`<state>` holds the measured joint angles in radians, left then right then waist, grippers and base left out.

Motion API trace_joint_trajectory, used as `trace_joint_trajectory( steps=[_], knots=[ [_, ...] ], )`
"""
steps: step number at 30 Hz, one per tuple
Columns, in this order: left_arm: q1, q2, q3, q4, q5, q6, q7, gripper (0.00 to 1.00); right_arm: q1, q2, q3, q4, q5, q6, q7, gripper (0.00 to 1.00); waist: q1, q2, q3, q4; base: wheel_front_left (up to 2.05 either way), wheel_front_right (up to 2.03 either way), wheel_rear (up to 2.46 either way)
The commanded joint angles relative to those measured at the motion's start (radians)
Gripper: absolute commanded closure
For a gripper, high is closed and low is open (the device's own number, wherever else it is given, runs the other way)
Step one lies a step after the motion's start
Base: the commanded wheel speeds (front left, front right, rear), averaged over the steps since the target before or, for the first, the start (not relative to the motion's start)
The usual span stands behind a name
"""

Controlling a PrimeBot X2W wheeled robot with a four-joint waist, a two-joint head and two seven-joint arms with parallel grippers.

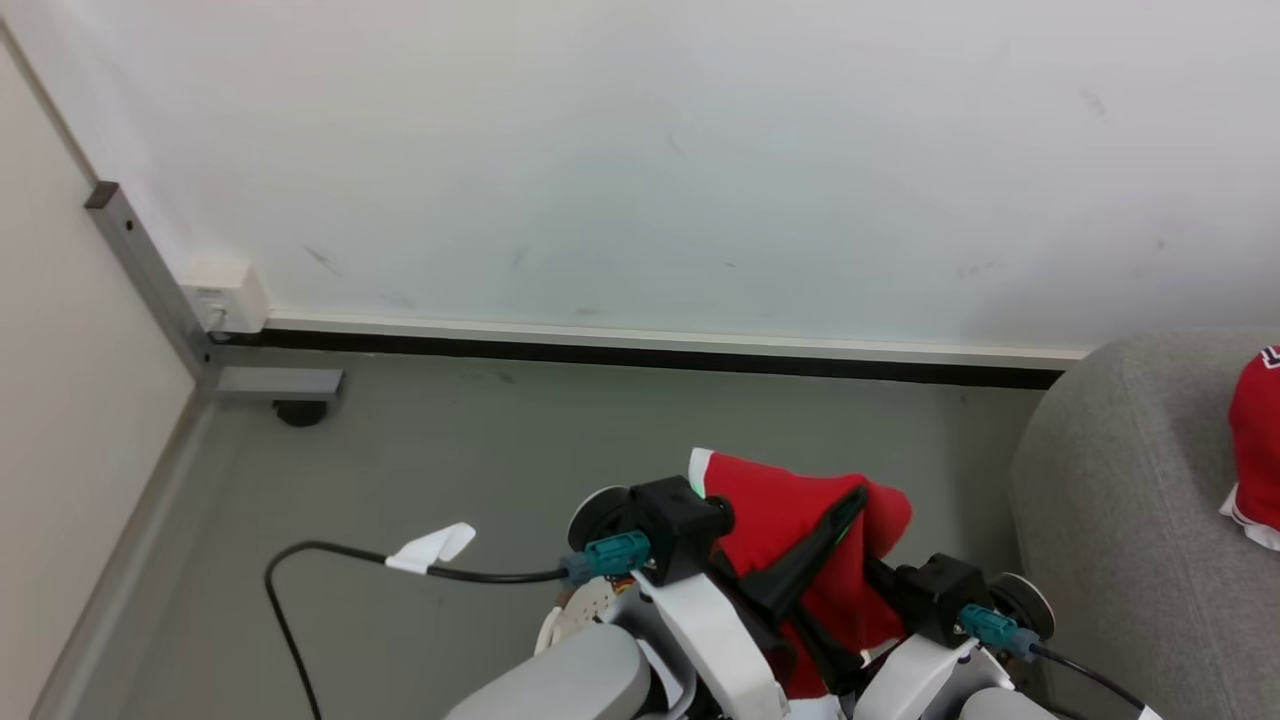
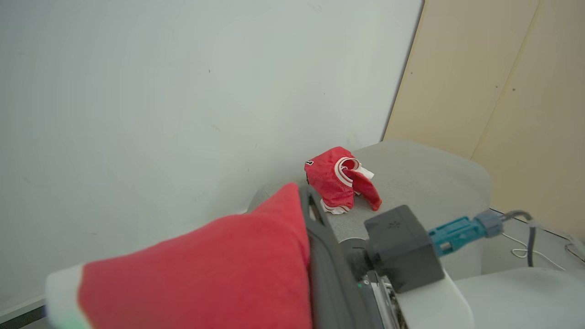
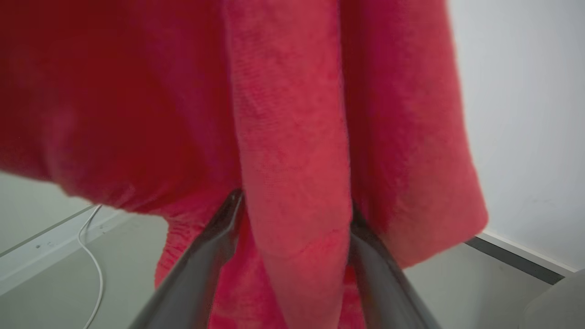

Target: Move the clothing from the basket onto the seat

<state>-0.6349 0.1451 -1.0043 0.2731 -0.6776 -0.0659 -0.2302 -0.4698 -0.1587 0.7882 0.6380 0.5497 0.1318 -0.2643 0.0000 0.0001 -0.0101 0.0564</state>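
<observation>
A red garment [image 1: 790,520] of the clothing hangs above the floor between my two wrists. My left gripper [image 1: 855,500] is shut on it, and its dark finger [image 2: 320,256] lies against the red cloth [image 2: 205,269]. My right gripper [image 3: 295,203] stands open under the same garment, with a fold of red fabric [image 3: 292,151] hanging between its fingers [image 3: 215,237]. A second red piece with striped trim [image 2: 340,183] lies crumpled on the grey seat [image 2: 425,178]; it also peeks in as a red piece [image 1: 1258,440] on the seat [image 1: 1120,480] at the right edge of the head view. The basket is partly hidden behind my left arm.
A white wall with a dark baseboard [image 1: 650,355] runs behind the grey floor. A black cable with a white tag [image 1: 430,548] hangs from my left wrist. A grey metal frame foot [image 1: 280,385] and a wall box [image 1: 225,295] stand in the left corner.
</observation>
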Motion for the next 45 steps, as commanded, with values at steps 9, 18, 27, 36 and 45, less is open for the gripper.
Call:
trace_joint_trajectory(
  steps=[9,18,27,36,45],
  knots=[
    [0.006,0.009,-0.001,-0.006,0.005,0.002,-0.002,1.0,-0.024,0.019,0.02,0.055,0.052,-0.002,0.0,1.0,0.0,-0.0001,-0.008,0.033,0.0,0.0,0.0],
    [0.008,0.022,0.01,0.002,-0.002,0.014,-0.009,1.0,-0.02,0.019,0.026,0.034,0.065,-0.002,0.0,1.0,0.0,-0.0001,-0.001,0.009,0.0,0.0,0.0],
    [0.005,0.026,0.015,0.014,-0.009,0.019,-0.012,1.0,-0.009,0.013,0.007,0.014,0.07,-0.002,0.0,1.0,0.0,-0.0001,0.001,-0.013,0.0,0.0,0.0],
    [0.02,0.036,0.014,0.031,-0.015,0.03,-0.014,0.0,0.011,-0.004,-0.085,-0.047,0.074,-0.002,0.0,1.0,0.0,-0.0001,0.008,-0.051,0.0,0.0,0.0],
    [0.04,0.049,0.005,0.046,-0.015,0.034,-0.016,0.0,0.049,-0.029,-0.246,-0.152,0.024,-0.002,0.0,1.0,0.0,-0.0001,0.018,-0.134,0.0,0.0,0.0]
  ],
)
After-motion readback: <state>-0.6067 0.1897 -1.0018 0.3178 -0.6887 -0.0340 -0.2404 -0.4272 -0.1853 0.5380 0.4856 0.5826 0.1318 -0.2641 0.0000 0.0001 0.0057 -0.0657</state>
